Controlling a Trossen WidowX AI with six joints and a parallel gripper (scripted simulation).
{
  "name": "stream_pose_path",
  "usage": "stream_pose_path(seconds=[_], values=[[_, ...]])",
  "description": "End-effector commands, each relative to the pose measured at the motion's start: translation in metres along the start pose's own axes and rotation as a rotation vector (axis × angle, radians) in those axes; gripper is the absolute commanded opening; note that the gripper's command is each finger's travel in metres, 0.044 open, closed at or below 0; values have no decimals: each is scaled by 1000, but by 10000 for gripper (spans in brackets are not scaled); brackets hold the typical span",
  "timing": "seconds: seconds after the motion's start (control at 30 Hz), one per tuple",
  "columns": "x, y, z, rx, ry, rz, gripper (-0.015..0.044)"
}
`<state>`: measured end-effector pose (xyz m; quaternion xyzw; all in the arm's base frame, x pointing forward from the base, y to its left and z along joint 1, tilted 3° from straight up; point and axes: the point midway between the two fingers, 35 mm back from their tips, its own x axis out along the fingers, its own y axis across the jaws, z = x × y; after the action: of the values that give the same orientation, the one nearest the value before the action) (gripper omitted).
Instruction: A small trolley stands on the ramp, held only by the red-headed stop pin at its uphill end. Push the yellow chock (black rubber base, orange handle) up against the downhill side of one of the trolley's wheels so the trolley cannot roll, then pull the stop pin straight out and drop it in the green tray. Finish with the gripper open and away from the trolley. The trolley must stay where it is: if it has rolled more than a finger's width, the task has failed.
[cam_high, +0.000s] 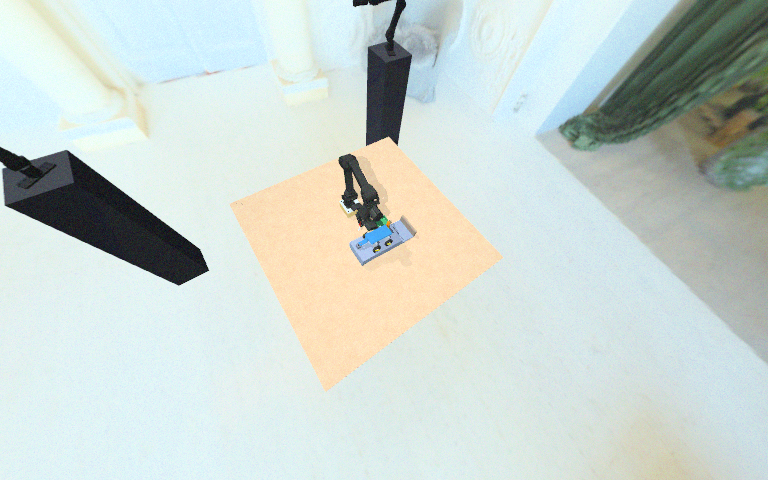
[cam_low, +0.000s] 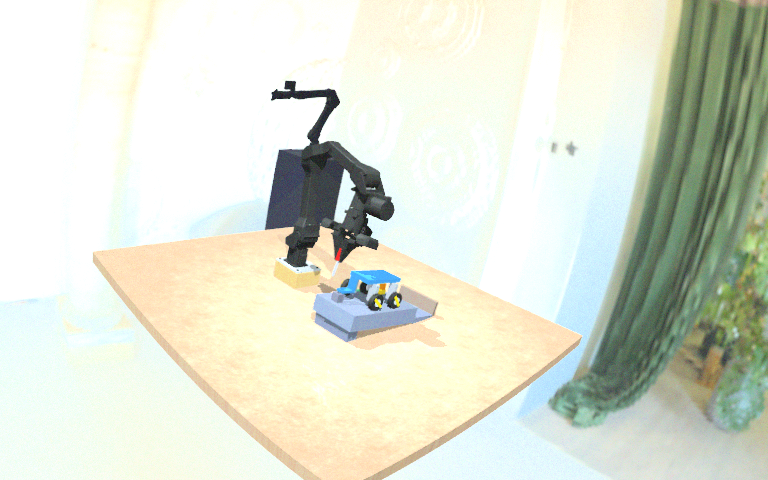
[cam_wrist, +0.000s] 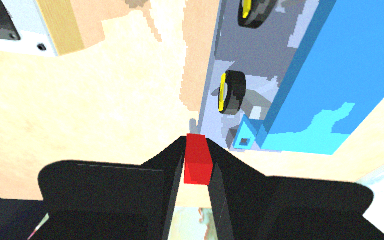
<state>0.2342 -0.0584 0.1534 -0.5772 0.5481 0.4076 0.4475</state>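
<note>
My gripper (cam_high: 362, 224) (cam_low: 339, 253) (cam_wrist: 194, 142) is shut on the stop pin's red head (cam_low: 338, 255) (cam_wrist: 198, 162). The pin's pale shaft (cam_low: 335, 268) (cam_wrist: 193, 125) points down in the air, clear of the ramp and beside it on the arm-base side. The blue trolley (cam_high: 378, 234) (cam_low: 376, 276) (cam_wrist: 325, 90) stands on the grey-blue ramp (cam_high: 403, 230) (cam_low: 368, 323) (cam_wrist: 260, 50), wheels down. The chock's orange handle (cam_high: 389, 224) (cam_low: 382, 287) shows behind the trolley; its base and any wheel contact are hidden. The green tray (cam_high: 383, 220) lies behind the ramp, partly hidden by the arm.
The arm's base block (cam_high: 348, 210) (cam_low: 296, 276) (cam_wrist: 64, 25) stands on the wooden table (cam_high: 317, 316) (cam_low: 271, 362) near the ramp's uphill end. An upright end board (cam_high: 408, 226) (cam_low: 419, 300) closes the ramp's downhill end. Dark pillars stand beyond the table.
</note>
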Motion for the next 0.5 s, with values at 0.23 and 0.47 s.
stream_pose_path(seconds=[0.23, 0.47], values=[[-4, 1, 38, 1, 0, 9, 0], [-8, 1, 62, 1, -2, 9, 0]])
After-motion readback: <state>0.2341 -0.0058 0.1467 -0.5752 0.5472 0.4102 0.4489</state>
